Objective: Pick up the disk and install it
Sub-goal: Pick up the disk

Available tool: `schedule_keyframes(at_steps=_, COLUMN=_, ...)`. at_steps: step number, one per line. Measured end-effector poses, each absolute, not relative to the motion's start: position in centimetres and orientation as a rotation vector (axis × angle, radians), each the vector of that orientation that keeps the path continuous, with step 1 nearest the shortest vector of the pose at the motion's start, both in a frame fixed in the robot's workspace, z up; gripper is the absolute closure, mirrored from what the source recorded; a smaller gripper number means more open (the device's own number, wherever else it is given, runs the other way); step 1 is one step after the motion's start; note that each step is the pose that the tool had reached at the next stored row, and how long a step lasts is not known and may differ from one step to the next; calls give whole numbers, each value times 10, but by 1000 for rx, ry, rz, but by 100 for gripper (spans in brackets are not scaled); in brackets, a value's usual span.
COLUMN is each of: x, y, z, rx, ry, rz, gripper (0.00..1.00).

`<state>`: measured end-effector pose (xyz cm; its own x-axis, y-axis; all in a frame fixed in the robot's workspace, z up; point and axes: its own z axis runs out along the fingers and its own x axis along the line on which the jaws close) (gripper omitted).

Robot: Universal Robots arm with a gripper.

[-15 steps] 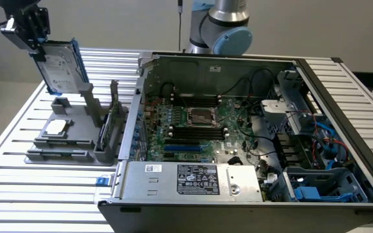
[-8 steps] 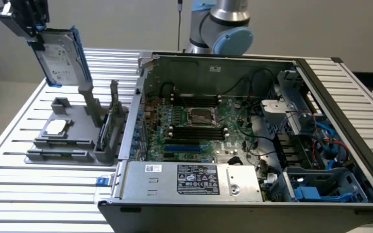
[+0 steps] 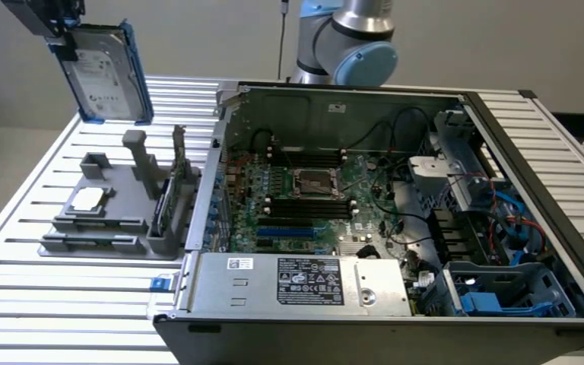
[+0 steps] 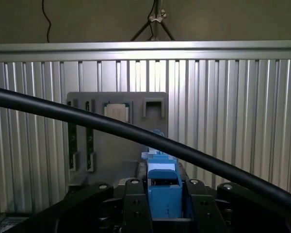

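Spanning the exterior view, a slatted metal counter [image 3: 69, 319] carries an open computer case [image 3: 322, 110] at center and right, with a grey power-supply box [image 3: 303, 281] along its lower edge. A grey holder [image 3: 119, 228] sits at left. At upper left the disk [image 3: 104, 72] hangs upright above the counter, its blue frame pinched by the pincer [image 4: 163, 199]. A small square chip [image 3: 87, 199] rests in the holder.

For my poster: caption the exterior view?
Gripper holds the disk high above the grey fixture, beside the open computer case.
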<state>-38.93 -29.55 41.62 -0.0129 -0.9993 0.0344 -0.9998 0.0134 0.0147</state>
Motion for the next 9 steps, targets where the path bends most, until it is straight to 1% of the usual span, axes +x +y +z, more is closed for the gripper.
schedule_keyframes(at_steps=9, x=-350, y=-299, z=443, rx=2183, ry=-2212, rz=20, gripper=67)
